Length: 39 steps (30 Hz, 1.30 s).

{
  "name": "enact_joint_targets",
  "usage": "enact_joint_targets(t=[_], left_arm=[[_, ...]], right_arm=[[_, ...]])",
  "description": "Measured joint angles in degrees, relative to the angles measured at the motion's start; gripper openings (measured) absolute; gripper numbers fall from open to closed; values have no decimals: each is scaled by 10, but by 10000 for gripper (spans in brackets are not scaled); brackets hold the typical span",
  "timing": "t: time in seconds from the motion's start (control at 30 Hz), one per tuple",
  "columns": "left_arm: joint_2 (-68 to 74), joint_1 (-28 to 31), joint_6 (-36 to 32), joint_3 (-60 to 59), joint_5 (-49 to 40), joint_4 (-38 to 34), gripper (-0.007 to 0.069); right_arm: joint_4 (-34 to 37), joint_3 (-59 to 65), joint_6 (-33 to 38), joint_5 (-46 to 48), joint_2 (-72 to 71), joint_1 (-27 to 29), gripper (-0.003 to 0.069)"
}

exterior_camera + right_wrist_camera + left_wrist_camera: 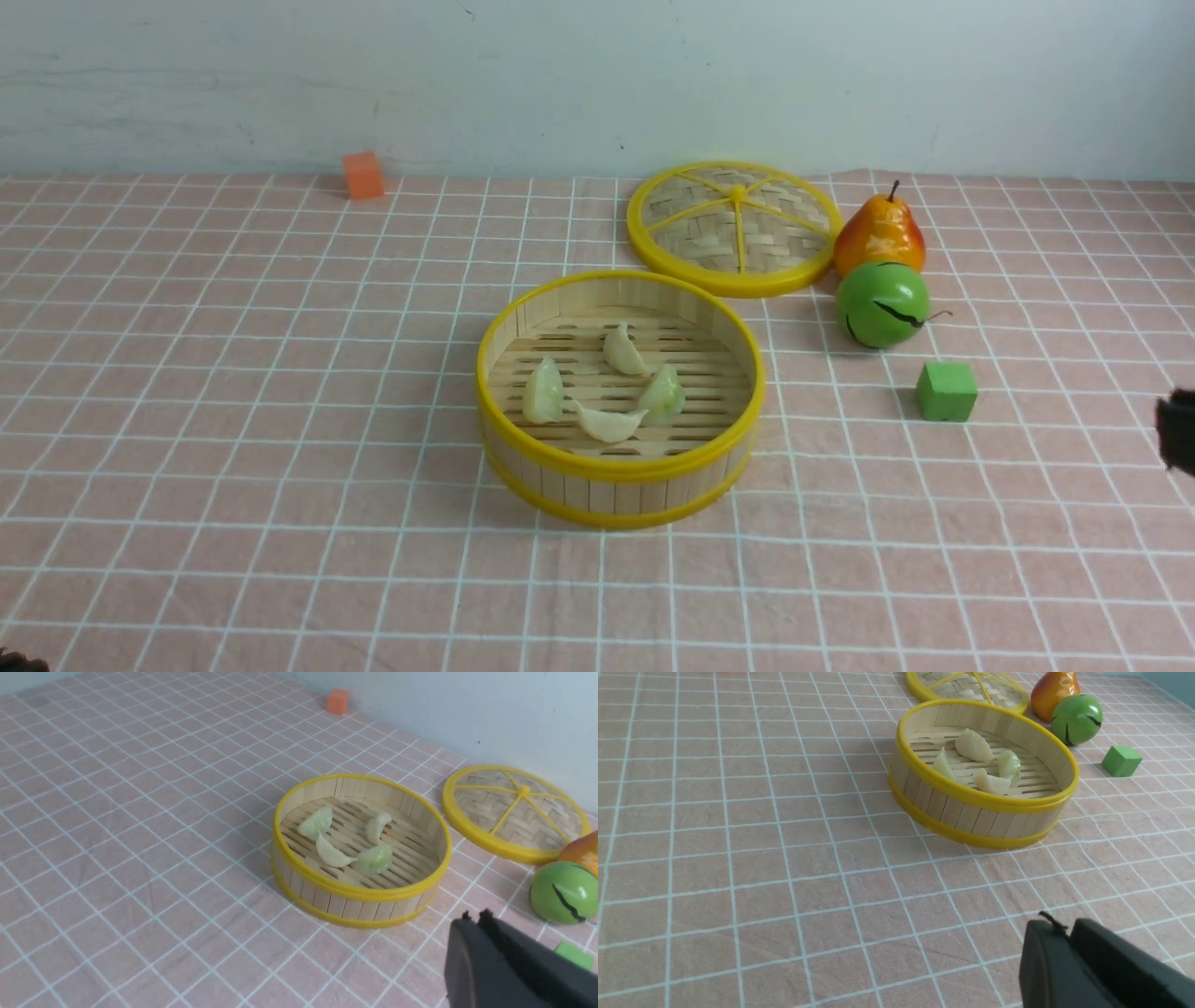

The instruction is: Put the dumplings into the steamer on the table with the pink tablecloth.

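– Dumplings (609, 422): where do they lie?
– All four dumplings sit inside the steamer (620, 467), on its slat floor, gathered near the middle. Two look greenish, two cream.
– And the steamer?
– It stands around the middle of the surface, on the pink tablecloth (233, 420). Its woven lid (731, 229) lies flat just behind it, to the right.
– What else is around?
– A pear (878, 233) sits against the lid's right edge, with a green round fruit (882, 303) just in front of it. A green cube (946, 391) is nearer still. An orange cube (362, 175) sits far back on the left, by the wall.
– The pincers?
– The left pincer (1069, 938) has its fingers pressed together, gripping nothing. It is over bare cloth, well apart from the steamer. The right pincer (476, 924) is closed and empty too, high above the table.
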<state>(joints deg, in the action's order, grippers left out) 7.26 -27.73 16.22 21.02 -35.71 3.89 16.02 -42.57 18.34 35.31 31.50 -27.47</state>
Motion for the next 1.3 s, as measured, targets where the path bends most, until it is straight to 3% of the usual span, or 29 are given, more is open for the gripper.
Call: enact_joint_targets(t=[0.37, 0.47, 0.57, 0.8, 0.93, 1.13, 1.3], left_arm=[[0, 0, 0, 0, 0, 0, 74], [0, 0, 0, 0, 0, 1, 74], [0, 0, 0, 0, 0, 1, 74], [0, 0, 0, 0, 0, 1, 82], [0, 0, 0, 0, 0, 1, 89], [0, 0, 0, 0, 0, 1, 92], [0, 0, 0, 0, 0, 1, 96]], right_arm=[[7, 29, 0, 66, -34, 0, 17], [20, 55, 0, 44, -40, 0, 0], [14, 124, -10, -34, -66, 5, -21], [-73, 297, -164, -181, -191, 104, -21], [-135, 380, -266, -190, -270, 218, -21], [-147, 435, -283, -193, -319, 291, -21], [-153, 440, -281, -162, -320, 290, -21]])
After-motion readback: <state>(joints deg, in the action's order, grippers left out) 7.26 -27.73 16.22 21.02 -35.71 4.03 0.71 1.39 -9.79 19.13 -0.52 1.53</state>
